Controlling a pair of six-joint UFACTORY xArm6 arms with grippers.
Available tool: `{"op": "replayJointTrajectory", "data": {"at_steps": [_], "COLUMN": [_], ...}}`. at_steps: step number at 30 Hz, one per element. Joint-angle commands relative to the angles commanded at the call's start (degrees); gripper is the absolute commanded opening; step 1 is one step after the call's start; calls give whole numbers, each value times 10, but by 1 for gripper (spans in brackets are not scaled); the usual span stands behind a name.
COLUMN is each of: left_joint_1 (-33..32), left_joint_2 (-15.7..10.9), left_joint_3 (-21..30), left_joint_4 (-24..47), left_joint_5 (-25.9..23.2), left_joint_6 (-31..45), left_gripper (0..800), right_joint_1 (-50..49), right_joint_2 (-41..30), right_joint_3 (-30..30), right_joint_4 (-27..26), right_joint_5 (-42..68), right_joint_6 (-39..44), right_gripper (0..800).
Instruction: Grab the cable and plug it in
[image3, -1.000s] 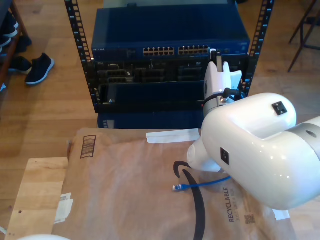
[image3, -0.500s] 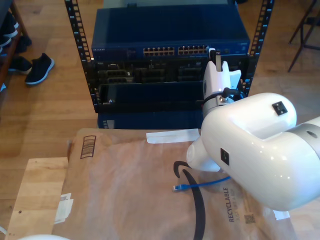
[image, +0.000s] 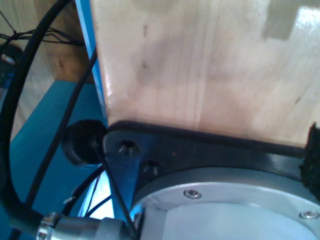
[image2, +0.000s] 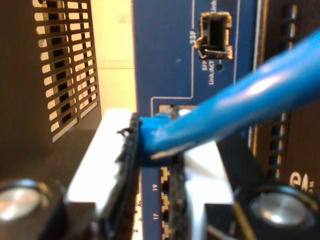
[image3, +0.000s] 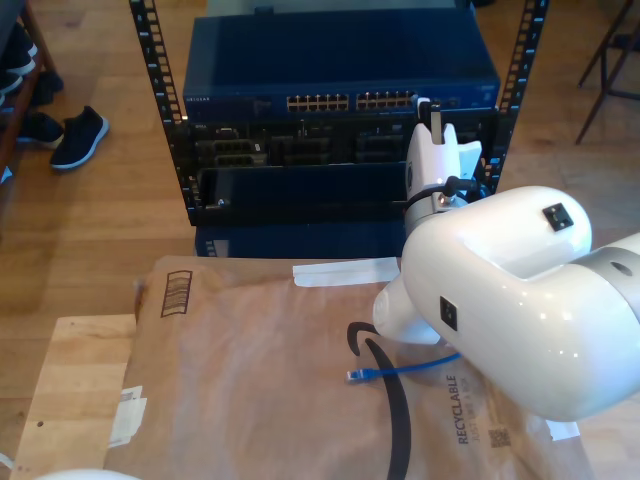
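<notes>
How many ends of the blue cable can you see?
2. One end of the cable lies loose on the brown paper in the exterior view. The other end is pinched in my second gripper, right at the blue switch.

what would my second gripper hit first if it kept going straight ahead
Most likely the blue switch face. My second gripper holds the cable plug pointed at its port row, so the plug would probably touch first, near the ports marked 17 and 19. The remaining gap is hard to judge.
</notes>
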Motion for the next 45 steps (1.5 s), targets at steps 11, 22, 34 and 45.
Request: {"op": "replayJointTrajectory", "data": {"at_steps": [11,22,34,45], "left_joint_1": [0,0,0,0], "left_joint_2": [-1,-1,-1,-1], "left_joint_3": [-1,0,0,0], "left_joint_4": [0,0,0,0], "left_joint_5": [0,0,0,0], "left_joint_6": [0,0,0,0], "left_gripper": [800,800,800,800], "right_joint_1": [0,-1,-2,-2], "right_joint_2": [11,16,20,26], "right_joint_3": [-14,-23,-31,-35], "right_joint_4": [0,0,-3,-5], "right_joint_5": [1,3,5,8], "right_joint_6": [0,0,0,0], "right_gripper": [0,0,0,0]}}
